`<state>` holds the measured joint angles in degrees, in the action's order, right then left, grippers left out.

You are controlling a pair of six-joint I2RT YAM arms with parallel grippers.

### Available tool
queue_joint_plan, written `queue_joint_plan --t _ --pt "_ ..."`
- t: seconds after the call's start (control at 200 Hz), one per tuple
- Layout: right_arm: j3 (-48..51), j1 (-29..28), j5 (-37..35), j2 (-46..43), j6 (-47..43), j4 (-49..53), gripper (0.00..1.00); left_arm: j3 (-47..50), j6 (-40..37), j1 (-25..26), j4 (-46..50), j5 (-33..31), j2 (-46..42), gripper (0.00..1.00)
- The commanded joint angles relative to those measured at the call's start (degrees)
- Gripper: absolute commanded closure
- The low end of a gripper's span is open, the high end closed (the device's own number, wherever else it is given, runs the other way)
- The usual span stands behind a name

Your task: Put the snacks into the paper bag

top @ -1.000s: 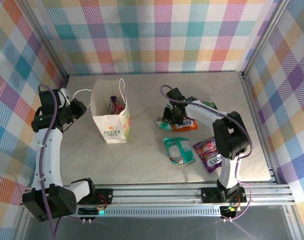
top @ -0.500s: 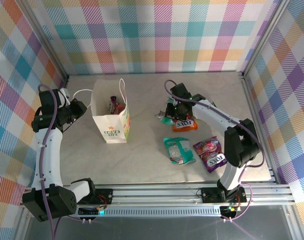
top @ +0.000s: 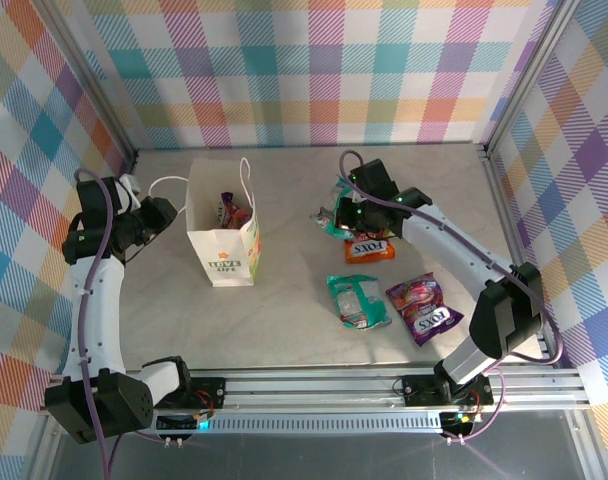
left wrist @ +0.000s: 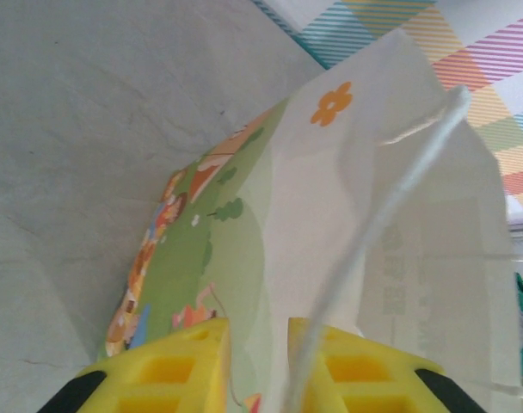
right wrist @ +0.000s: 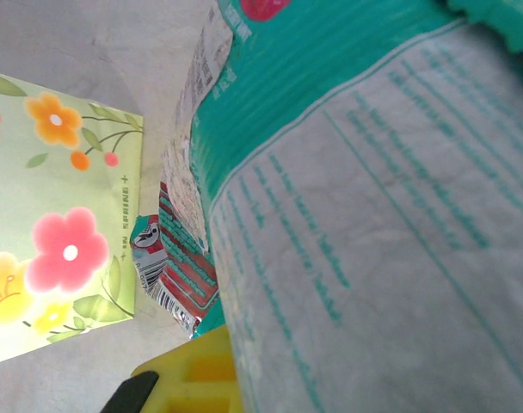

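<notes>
**Right jaws clenched on a teal packet; paper bag upright left of centre**

From above, the tall white paper bag [top: 222, 255], with cord handles and a small orange logo, stood upright and open-mouthed on the pale, stone-patterned table [top: 284, 340]. Red-wrapped snacks [top: 234, 211] showed inside it. The left gripper [top: 174, 208] sat at the bag's left rim, beside a looped white cord handle [top: 167, 184]. The right gripper [top: 344, 215] was right of centre, well apart from the bag, with a crinkled teal foil packet [top: 326, 216] in it. Just beside that packet lay a glossy orange packet [top: 369, 247]. Nearer the arm bases, a teal-and-white pouch [top: 357, 300] and a purple pouch [top: 421, 308] lay flat.

The left wrist view added the bag's surface: matte paper with a green cartoon print and an orange flower. The twisted cord ran down between the ribbed yellow pads [left wrist: 180, 374]. Those pads stood a little apart with the paper edge and cord in the gap. Whether they pinched the paper could not be told.

The right wrist view showed the held packet close up: smooth teal film, a grey-white panel of fine print and a serrated top edge. A yellow finger [right wrist: 201, 370] pressed its lower edge, and the jaws were clenched on it. Beyond it appeared the bag's flowered pale-green side and a red-and-teal wrapper with a barcode [right wrist: 171, 275].
</notes>
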<state>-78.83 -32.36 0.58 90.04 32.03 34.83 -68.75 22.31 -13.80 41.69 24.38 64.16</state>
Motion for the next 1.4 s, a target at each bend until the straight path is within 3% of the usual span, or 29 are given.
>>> queue_joint_plan --t 0.0,0.31,0.845,1.395 --pt "-1.2 -0.5 -0.9 -2.7 -1.6 -0.4 1.0 -2.5 1.1 -0.8 -0.9 4.9 -1.0 0.74" --pt "-1.7 -1.5 -1.5 -4.9 -2.2 -1.1 1.0 -3.9 0.8 -0.2 0.3 7.6 1.2 0.63" --pt "-8.9 -4.9 -2.8 -5.9 -5.5 0.2 1.0 -4.9 -0.7 5.1 0.4 3.7 5.1 0.64" --pt "-16.4 -10.6 -4.3 -6.7 -10.1 0.3 1.0 -3.4 0.4 5.7 -0.8 0.8 6.1 0.82"
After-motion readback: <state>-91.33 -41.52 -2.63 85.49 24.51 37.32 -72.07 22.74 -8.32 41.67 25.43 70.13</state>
